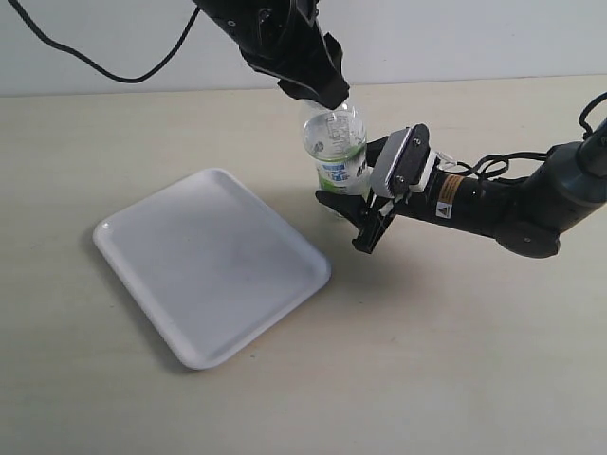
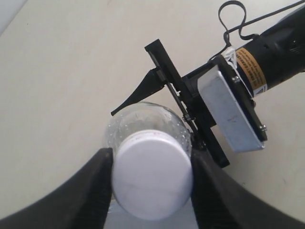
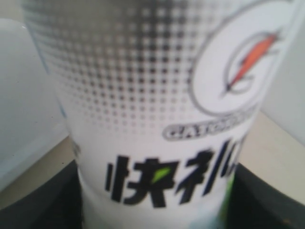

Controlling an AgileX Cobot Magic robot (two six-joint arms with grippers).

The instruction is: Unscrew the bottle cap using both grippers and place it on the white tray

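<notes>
Plastic gleams on the left of the tabletop (image 1: 114, 398), where the white tray (image 1: 213, 270) lies flat. Near its right corner, but apart, the bottle (image 1: 334, 142) stands upright. The left hand (image 1: 325, 95) sits over its top; only the left wrist view shows the bottle cap (image 2: 152, 183), plain white, clenched between two dark fingers (image 2: 90, 191) above the clear shoulder. The right hand (image 1: 349, 220) grasps the bottle low on its label (image 1: 334, 175). Only the right wrist view makes that label legible: an orange lightning bolt in a grey ring, grey letters beginning GATO, bold black Chinese characters beneath, the first 快. Farthest right, a yellow sticker (image 1: 444, 209) on the right arm (image 1: 531, 204) bears a warning triangle; its print is too small to read.
</notes>
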